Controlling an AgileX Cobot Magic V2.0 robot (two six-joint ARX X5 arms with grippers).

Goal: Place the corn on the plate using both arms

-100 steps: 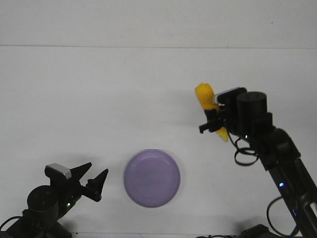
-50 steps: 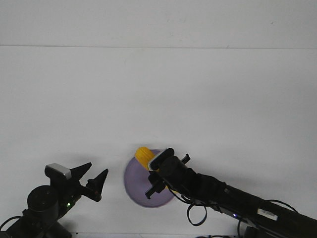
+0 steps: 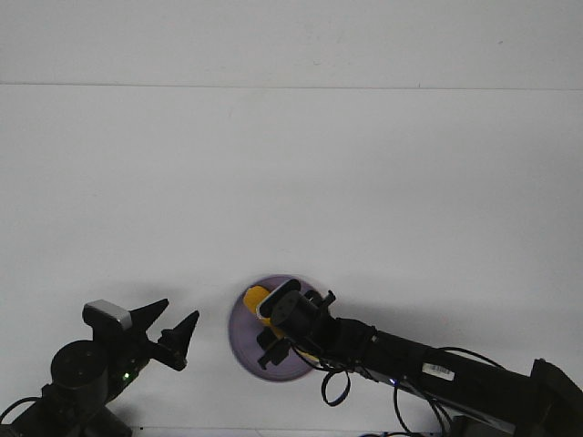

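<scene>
The lavender plate (image 3: 244,339) lies on the white table near the front edge, partly covered by my right arm. My right gripper (image 3: 275,330) reaches in low from the right and sits over the plate's middle. The yellow-orange corn (image 3: 255,299) shows as a rounded end at the plate's upper left, just beyond the gripper's silver block, and in part between the fingers and at the plate's lower right; the rest is hidden under the gripper. Whether the fingers still clamp it cannot be told. My left gripper (image 3: 175,331) rests left of the plate, open and empty, its points toward the plate.
The white table (image 3: 291,182) stretches away to a pale back wall. The right arm's black links and looped cables (image 3: 337,387) lie along the front edge to the right of the plate.
My right arm carried the corn from high at the right down and left onto the plate, then shifted a little further left and lower. The left arm has not moved.
</scene>
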